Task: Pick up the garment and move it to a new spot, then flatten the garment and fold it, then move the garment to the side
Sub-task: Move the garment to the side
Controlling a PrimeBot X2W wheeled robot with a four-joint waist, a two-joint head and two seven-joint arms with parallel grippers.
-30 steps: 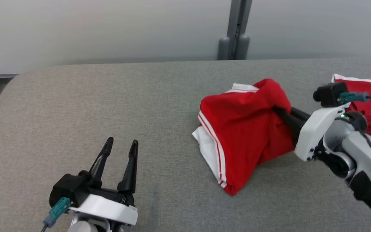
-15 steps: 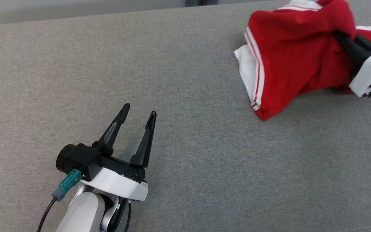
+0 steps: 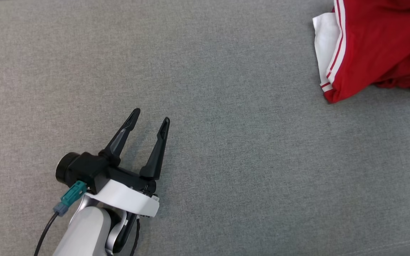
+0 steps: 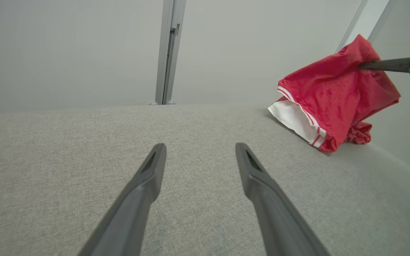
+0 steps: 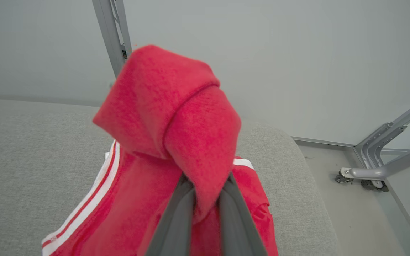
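Right end effector (image 5: 206,184) is pinching the red garment (image 5: 169,106).
A bunched fold is standing up above the grey counter (image 3: 244,160); the left end effector (image 3: 150,116) is hovering spread, well apart.

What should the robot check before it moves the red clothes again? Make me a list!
1. Right gripper has hold of the garment: ok, it is shut on a raised fold.
2. Left gripper free to help: ok, it is open and holds nothing.
3. Garment lifted off the table: not ok, its lower corner rests on the grey top.
4. Garment flat: not ok, it hangs bunched up.
5. How much cloth is pinched: cannot tell, the fold hides the fingertips.
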